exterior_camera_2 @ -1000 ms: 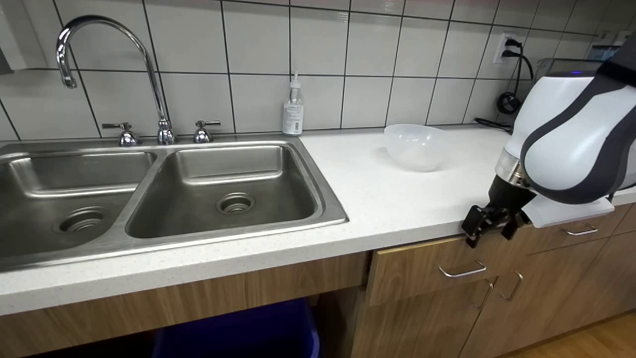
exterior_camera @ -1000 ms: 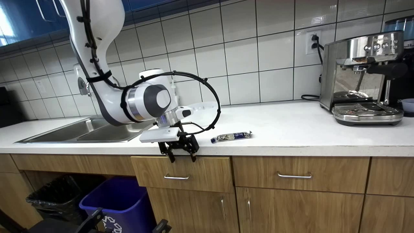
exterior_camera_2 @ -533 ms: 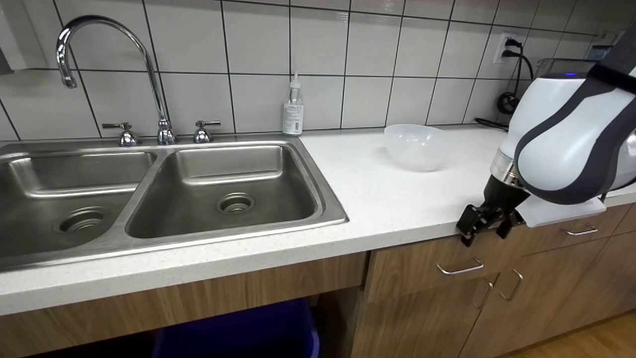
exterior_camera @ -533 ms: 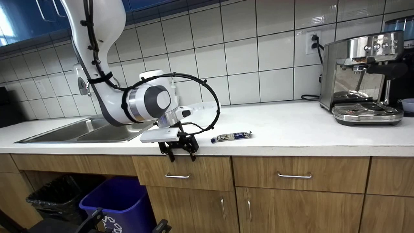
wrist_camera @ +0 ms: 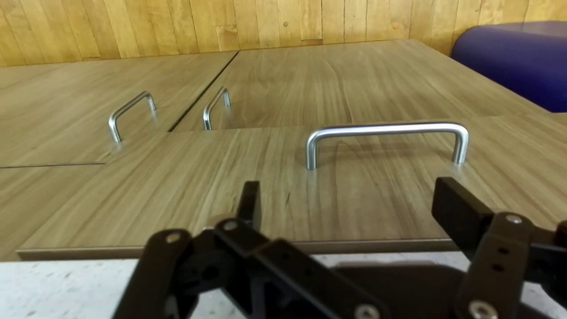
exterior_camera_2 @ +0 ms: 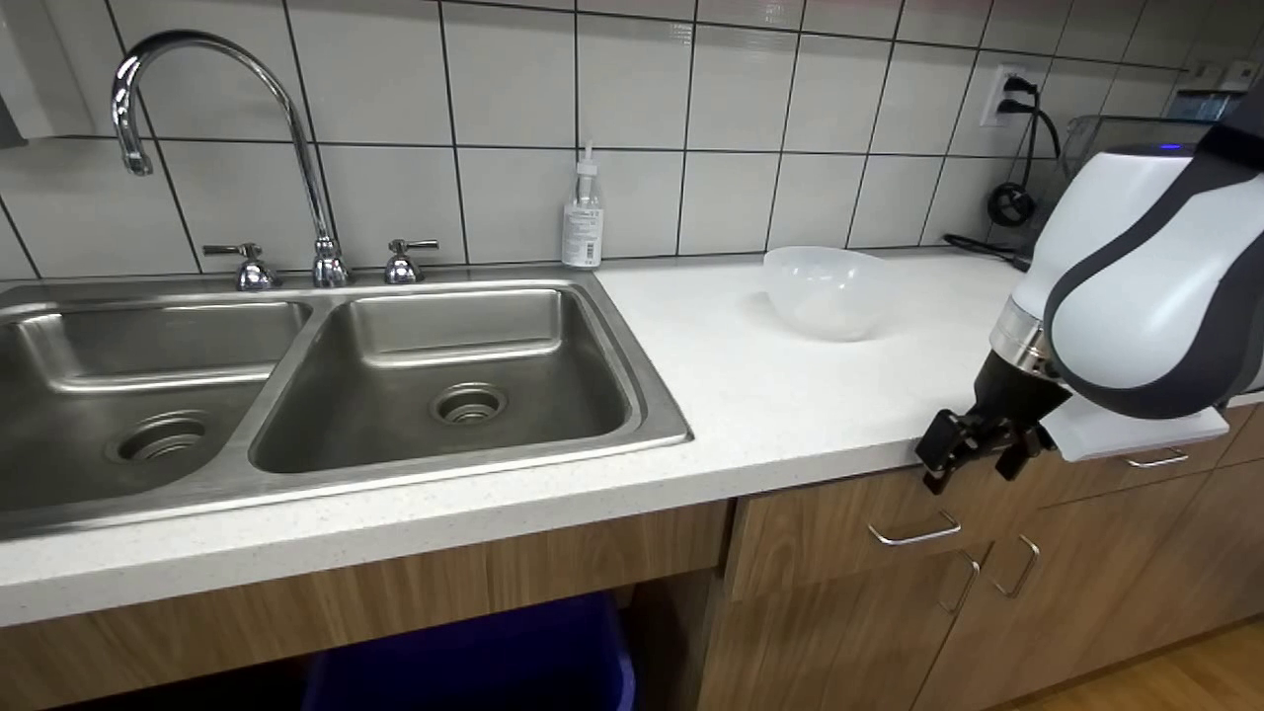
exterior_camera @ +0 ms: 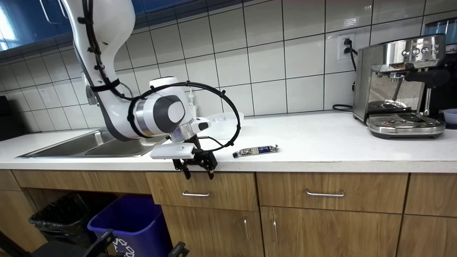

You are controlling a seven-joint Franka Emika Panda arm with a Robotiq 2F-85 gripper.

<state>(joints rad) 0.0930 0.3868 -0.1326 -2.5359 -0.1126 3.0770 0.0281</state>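
Observation:
My gripper is open with nothing between its fingers. It hangs at the counter's front edge, in front of a wooden drawer, above the drawer's silver handle. An exterior view also shows the gripper over the drawer front and handle. In the wrist view the spread fingertips stand apart from the handle. The drawer looks shut or nearly so. A wrapped tube with a blue label lies on the counter. A translucent bowl stands farther back.
A double steel sink with a tall faucet and a pump bottle lies beside the bowl. A coffee machine stands at the back. A blue bin and a black-lined bin stand under the counter.
The drawer moved slightly inward between one second and half a second ago; its pale top edge no longer shows. The arm then backed slightly away from the drawer. The gripper stayed open.

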